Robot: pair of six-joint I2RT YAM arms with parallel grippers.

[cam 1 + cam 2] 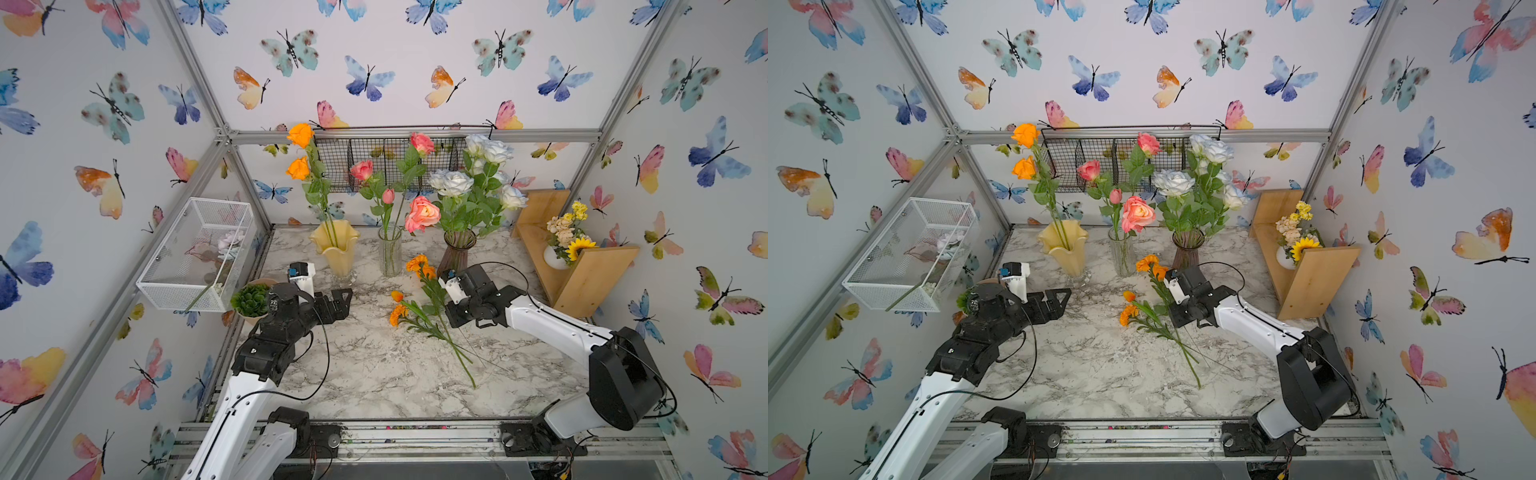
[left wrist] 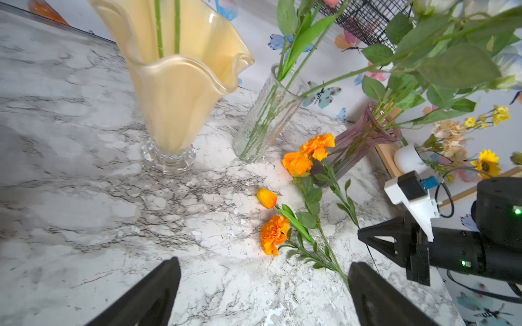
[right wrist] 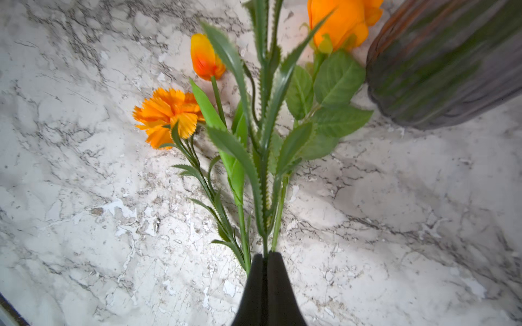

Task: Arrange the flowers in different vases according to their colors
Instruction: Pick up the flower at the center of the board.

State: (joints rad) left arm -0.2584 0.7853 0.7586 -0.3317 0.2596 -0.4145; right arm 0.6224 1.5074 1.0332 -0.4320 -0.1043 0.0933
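Right tool pinched a marigold stem lying on the worktop.
Left tool hung spread near the yellow vase.

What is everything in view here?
yellow ruffled-rim glass vase: one, back left, holds two orange roses.
clear ribbed cylinder vase: one, back middle, holds four pink blooms.
smoky purple ribbed vase: one, back right, holds white roses.
loose orange flowers: four blooms, lying centre.
green succulent in tan pot: one, table's left edge.
white wire basket: one, left wall.
black wire basket: one, back wall.
wooden shelf: one, right side, bears yellow sunflower bouquet in white pot.
left gripper: black, open, over marble table.
right gripper: black, shut on a loose flower stem.
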